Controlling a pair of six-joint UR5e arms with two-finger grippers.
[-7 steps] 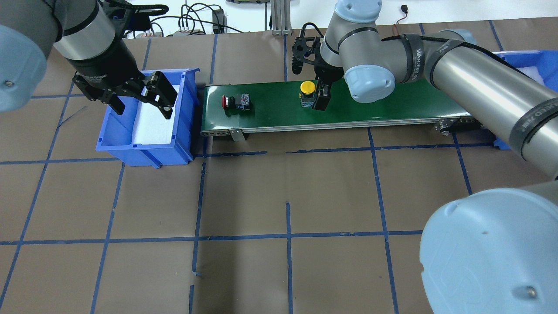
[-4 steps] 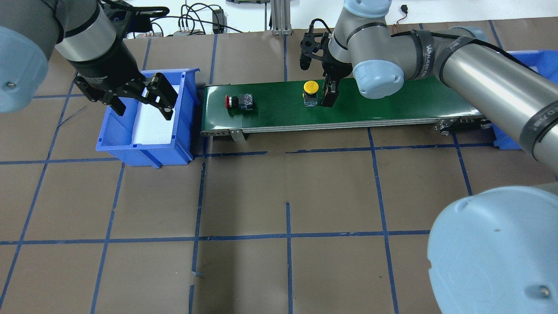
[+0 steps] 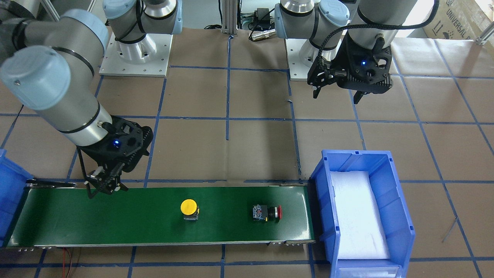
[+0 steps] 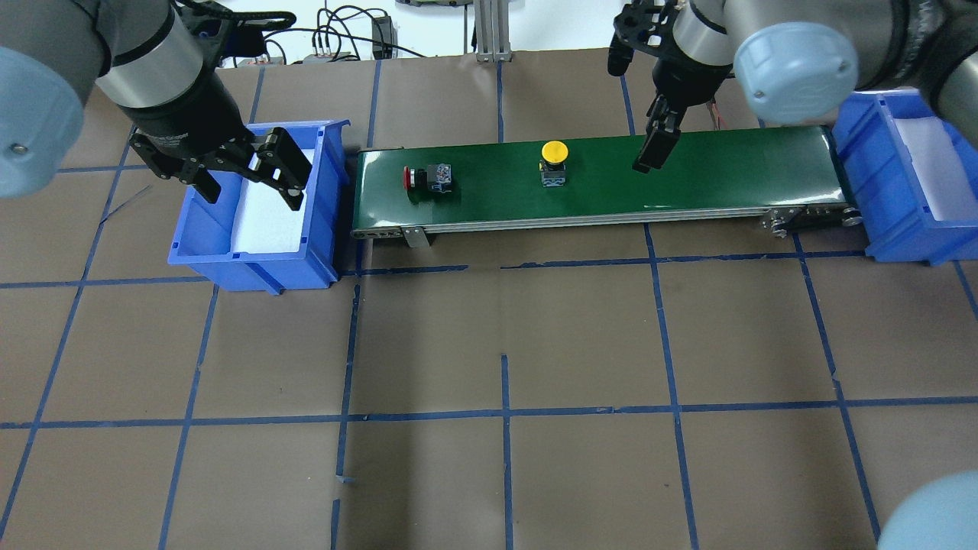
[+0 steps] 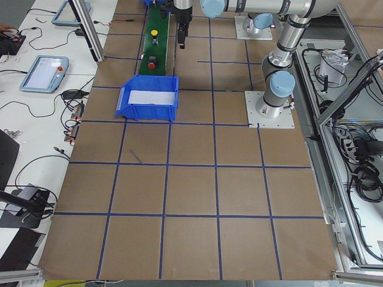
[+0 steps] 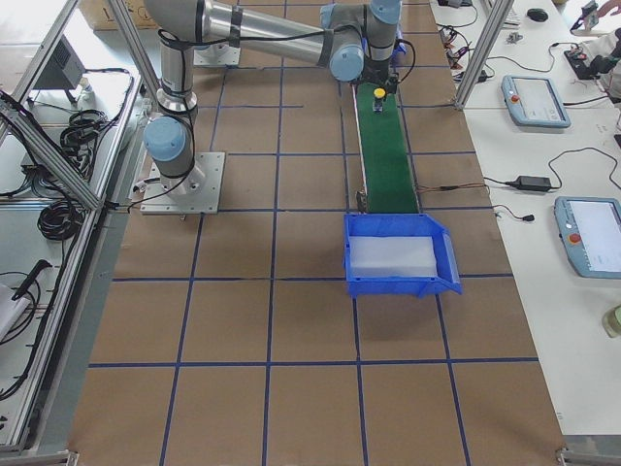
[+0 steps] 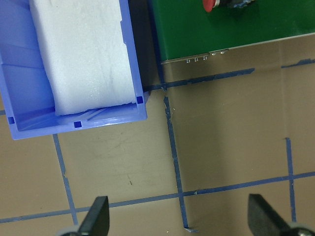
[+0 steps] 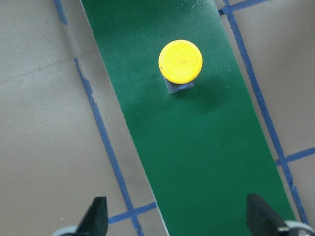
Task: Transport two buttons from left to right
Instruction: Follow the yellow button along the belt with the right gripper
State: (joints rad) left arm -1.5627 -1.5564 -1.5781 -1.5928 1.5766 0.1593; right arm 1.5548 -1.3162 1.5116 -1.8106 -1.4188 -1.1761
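Two buttons rest on the green conveyor belt (image 4: 726, 179). The yellow-capped button (image 4: 553, 154) (image 3: 188, 207) (image 8: 180, 61) stands upright near the belt's middle. The red-capped button (image 4: 425, 177) (image 3: 267, 212) (image 7: 214, 4) lies on its side near the belt's left end. My right gripper (image 4: 633, 114) (image 3: 106, 191) (image 8: 178, 221) hangs open and empty above the belt's far edge, right of the yellow button. Above the table near the left blue bin (image 4: 321, 198) my left gripper (image 4: 252, 195) (image 3: 335, 96) (image 7: 178, 221) is open, nothing between its fingers.
The left blue bin (image 3: 401, 208) holds only a white foam liner (image 4: 267, 218). A second blue bin (image 4: 863, 168) (image 3: 7, 185) with white foam stands at the belt's right end. Brown paper with blue tape lines covers the table; cables lie along its far edge.
My right gripper has pulled away from the yellow button, moving right and up along the belt. Both buttons have drifted slightly right on the belt. The left gripper has stayed put.
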